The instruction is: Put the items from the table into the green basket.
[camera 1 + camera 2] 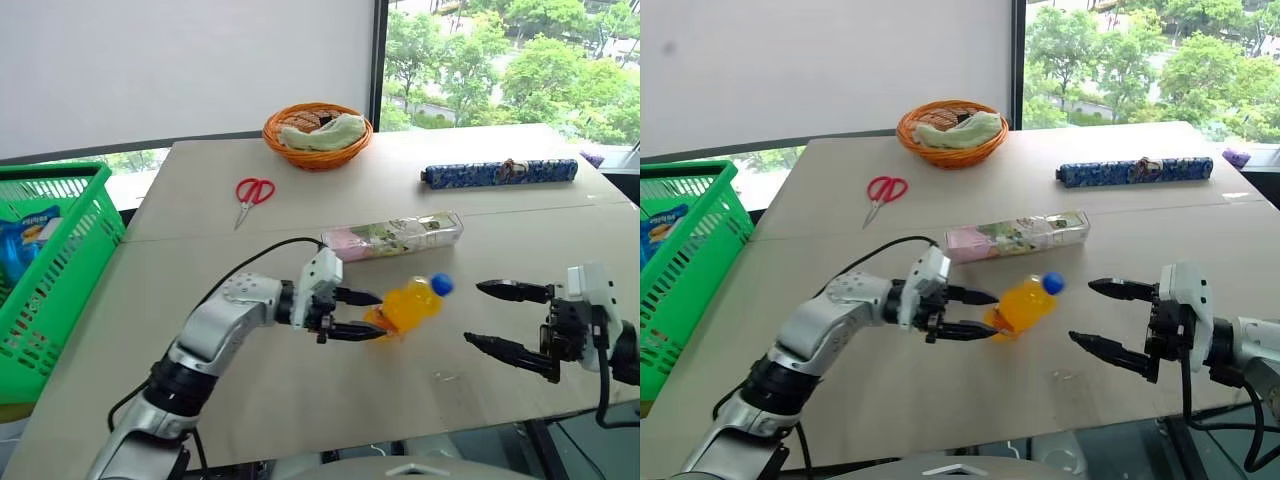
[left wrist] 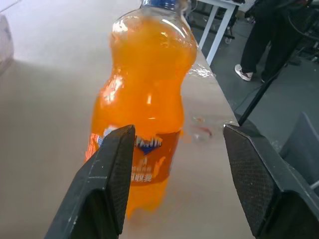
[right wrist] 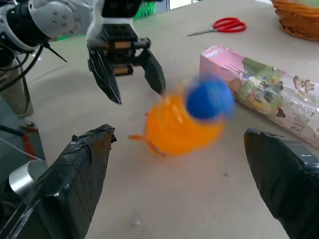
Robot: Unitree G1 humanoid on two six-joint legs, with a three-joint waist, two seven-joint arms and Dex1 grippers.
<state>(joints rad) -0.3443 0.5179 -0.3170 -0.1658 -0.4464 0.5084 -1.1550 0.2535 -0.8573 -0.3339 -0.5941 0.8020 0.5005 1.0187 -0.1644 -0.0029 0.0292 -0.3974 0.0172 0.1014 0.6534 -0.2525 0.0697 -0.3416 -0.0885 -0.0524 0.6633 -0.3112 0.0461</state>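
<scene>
Bottle [image 1: 408, 303], orange with a blue cap, stands tilted and blurred on the table [image 1: 300, 390] just past the left gripper [image 1: 366, 314], whose fingers stand apart around its base without clamping; the left wrist view shows a gap on one side. Facing its cap, the right gripper [image 1: 488, 316] gapes wide. Behind lies the pink packet [image 1: 392, 236]; the green basket [image 1: 60, 270] sits well off to the left.
</scene>
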